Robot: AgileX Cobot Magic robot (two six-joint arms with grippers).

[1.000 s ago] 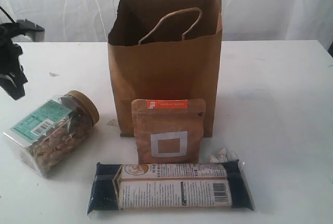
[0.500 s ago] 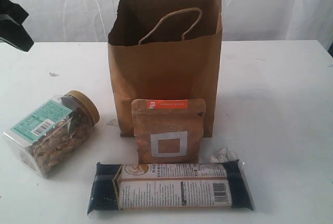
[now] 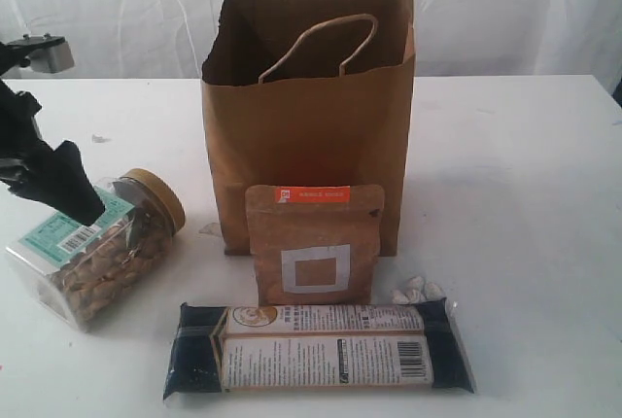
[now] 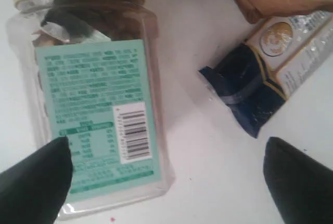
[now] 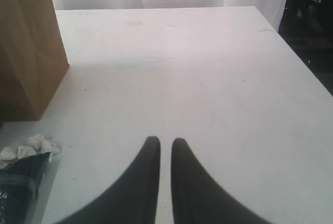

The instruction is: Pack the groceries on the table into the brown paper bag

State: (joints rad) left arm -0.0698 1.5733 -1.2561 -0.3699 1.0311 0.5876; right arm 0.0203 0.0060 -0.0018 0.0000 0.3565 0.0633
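Note:
The brown paper bag [image 3: 311, 117] stands open at the middle of the table [image 3: 525, 175]. A brown pouch with an orange label [image 3: 313, 243] leans against its front. A long dark-blue packet [image 3: 321, 348] lies flat before the pouch. The clear nut jar [image 3: 97, 243] lies on its side at the left. My left gripper [image 3: 68, 194] hovers just over the jar, open wide. In the left wrist view the jar [image 4: 88, 94] sits beside one finger of the left gripper [image 4: 166, 153], and the packet's end [image 4: 244, 94] lies nearby. My right gripper [image 5: 165, 143] is shut on nothing, above bare table.
A few small white wrapped bits [image 3: 416, 290] lie right of the pouch, by the packet's end. The bag's cord handle [image 3: 321, 44] droops inside its mouth. In the right wrist view the bag's side [image 5: 26, 52] stands off to one side, and the table's edge [image 5: 296, 52] runs nearby.
My left arm has swung down from the upper left to just above the nut jar, and its jaws have opened wide. The right gripper and the groceries have stayed put.

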